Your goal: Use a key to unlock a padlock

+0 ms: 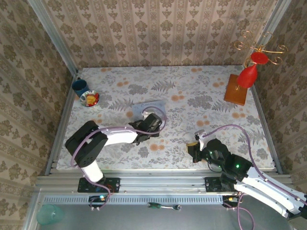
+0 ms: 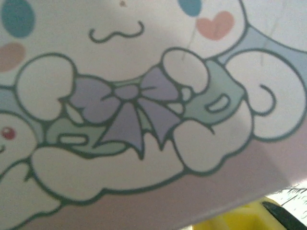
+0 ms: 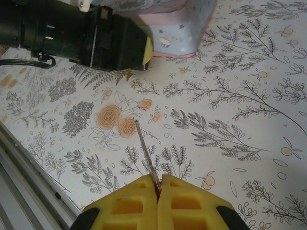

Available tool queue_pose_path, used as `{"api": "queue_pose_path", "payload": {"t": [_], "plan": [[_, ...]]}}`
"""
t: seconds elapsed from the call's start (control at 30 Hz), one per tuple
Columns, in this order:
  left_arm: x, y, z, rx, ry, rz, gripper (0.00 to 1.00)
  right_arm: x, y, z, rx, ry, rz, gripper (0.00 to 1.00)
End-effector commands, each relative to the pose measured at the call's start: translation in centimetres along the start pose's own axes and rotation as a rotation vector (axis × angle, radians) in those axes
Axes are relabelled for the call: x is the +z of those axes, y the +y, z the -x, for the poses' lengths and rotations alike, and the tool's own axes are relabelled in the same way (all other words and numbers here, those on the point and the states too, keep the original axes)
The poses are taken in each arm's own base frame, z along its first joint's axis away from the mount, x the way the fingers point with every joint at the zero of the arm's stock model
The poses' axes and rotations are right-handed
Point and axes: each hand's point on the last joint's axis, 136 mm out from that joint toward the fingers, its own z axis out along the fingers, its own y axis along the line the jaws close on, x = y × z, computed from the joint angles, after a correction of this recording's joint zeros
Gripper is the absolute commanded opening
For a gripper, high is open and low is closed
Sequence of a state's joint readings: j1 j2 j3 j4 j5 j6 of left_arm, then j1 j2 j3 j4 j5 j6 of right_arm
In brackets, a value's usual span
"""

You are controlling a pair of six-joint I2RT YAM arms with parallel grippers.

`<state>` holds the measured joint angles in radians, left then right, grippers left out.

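The right claw (image 3: 158,184) is closed tight on the key (image 3: 145,148). Its head is pinched between the two yellow pads, and the thin blade juts forward over the table (image 1: 216,124), aimed roughly toward the tin (image 3: 180,28) and well short of it.

The left claw (image 1: 152,120) is set against the near edge of the tin. From its own camera the cartoon lid (image 2: 144,72) is seen from very close, with a yellow fingertip (image 2: 240,220) just below it. Whether this claw is open or gripping something cannot be told.

The padlock cannot be made out. It is judged to sit at the near side of the tin, covered by the left claw, but that is not confirmed.

The padlock is expected to be small, rigid and light, with smooth metal faces that can slip or twist under a push. It should therefore be held across the flat sides of its body, with the keyhole end left free and turned toward the key. The shackle is too thin to give a firm hold.

The key is stiff but slender, and it is gripped only at its head, so it could pivot between the pads if it is pressed off-axis. A straight, gentle insertion is called for, and the turn should be made only once the blade is fully seated
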<state>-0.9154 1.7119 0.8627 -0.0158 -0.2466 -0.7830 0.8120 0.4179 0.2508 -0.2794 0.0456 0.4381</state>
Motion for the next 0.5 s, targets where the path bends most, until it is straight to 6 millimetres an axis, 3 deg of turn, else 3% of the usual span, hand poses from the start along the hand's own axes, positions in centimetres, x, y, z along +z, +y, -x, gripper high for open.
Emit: {"api": "queue_pose_path", "payload": {"t": [0.0,0.47], "plan": [[0.0,-1.3,0.7,0.0,0.003,-0.031,0.37,-0.5,-0.2,0.9,0.026,-0.026,-0.019,0.0],[-1.1,0.0,-0.3,0.007,-0.056,-0.152,0.48,-0.4,-0.5,1.4,0.049,-0.038,-0.041,0.0]]}}
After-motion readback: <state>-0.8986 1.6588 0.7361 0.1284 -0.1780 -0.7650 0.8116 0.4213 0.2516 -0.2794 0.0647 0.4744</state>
